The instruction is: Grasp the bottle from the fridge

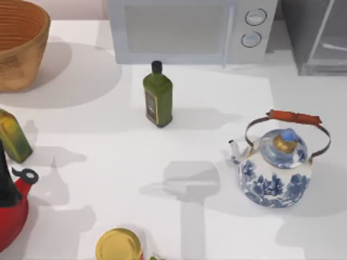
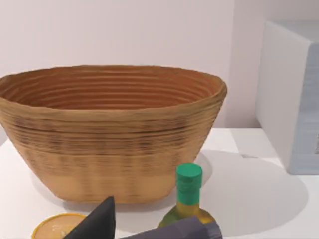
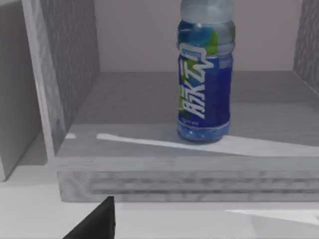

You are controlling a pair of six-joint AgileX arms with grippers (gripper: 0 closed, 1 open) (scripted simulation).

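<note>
The bottle point(image 3: 204, 84) stands upright on the floor of the fridge point(image 3: 164, 144), seen through the fridge's open front in the right wrist view. Its body is translucent with a blue label, and its cap is cut off by the picture's edge. My right gripper point(image 3: 94, 223) shows as a dark tip just outside the fridge's front sill, short of the bottle and apart from it. In the top view the fridge point(image 1: 314, 38) is the dark grey cabinet at the back right. My left gripper point(image 2: 102, 221) hangs near a yellow-green bottle point(image 2: 188, 199) before a basket point(image 2: 109, 129).
A white microwave point(image 1: 184, 30) stands at the back middle with a dark green bottle point(image 1: 158, 96) in front of it. A blue-and-white kettle point(image 1: 276, 168) sits at the right. On the left are the basket point(image 1: 19, 43), the yellow-green bottle point(image 1: 13, 135), a red kettle point(image 1: 11, 208) and a yellow-lidded jar point(image 1: 118, 245).
</note>
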